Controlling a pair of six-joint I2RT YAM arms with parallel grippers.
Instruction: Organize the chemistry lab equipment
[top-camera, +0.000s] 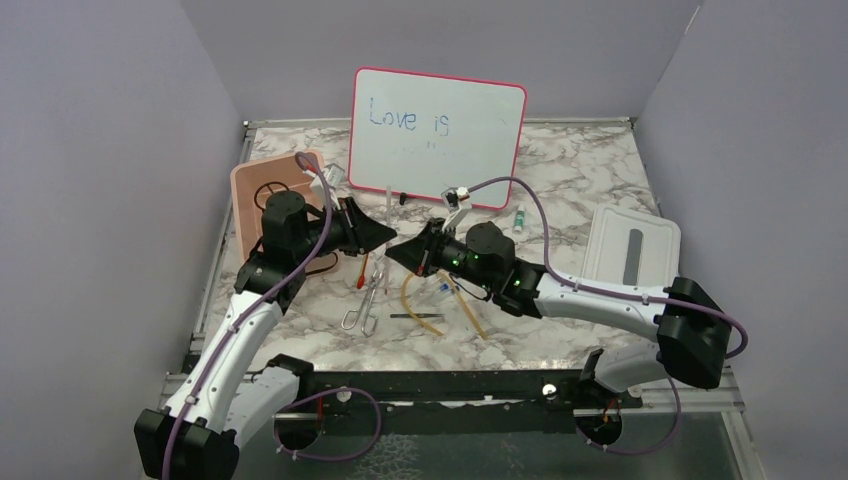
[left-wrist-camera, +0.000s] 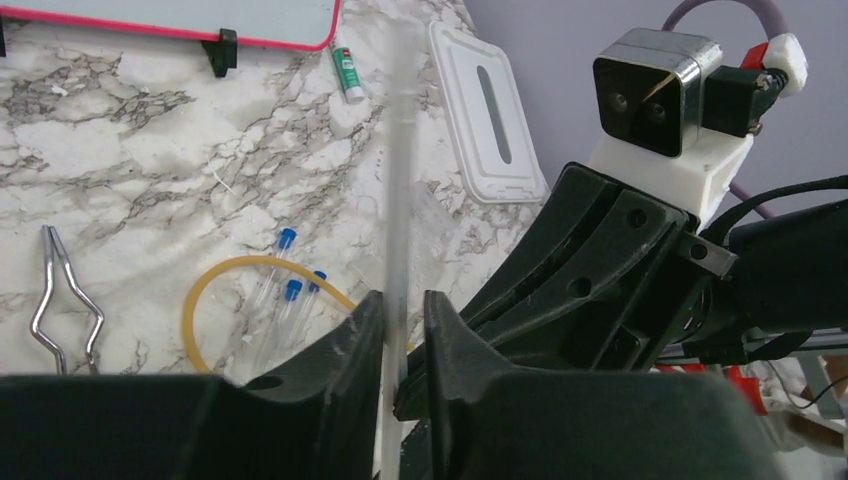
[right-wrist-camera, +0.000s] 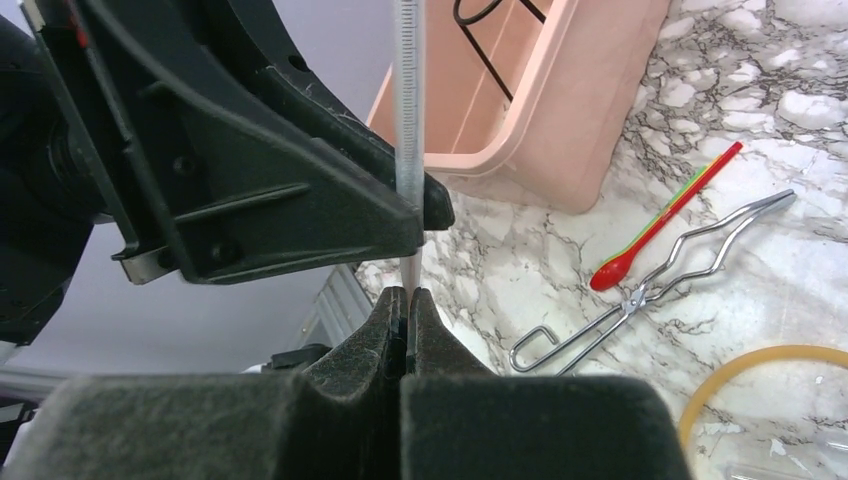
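White-linked arms (top-camera: 235, 335) with black joints (top-camera: 285, 218) carry looping purple cables (top-camera: 541, 212)

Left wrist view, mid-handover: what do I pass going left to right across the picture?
metal tongs → blue-capped tubes → small green-labelled tube → graduated pipette → white lid → right arm's wrist camera

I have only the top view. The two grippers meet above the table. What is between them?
Observer: The right gripper is shut on the middle of a clear pipette with scale marks.
Operator: Does the left one hold it also?
Observer: The left gripper has its jaws around the pipette; whether they grip, I cannot tell.
Operator: How many blue-capped tubes lie there?
Observer: Three blue-capped tubes, beside the tan rubber tube.
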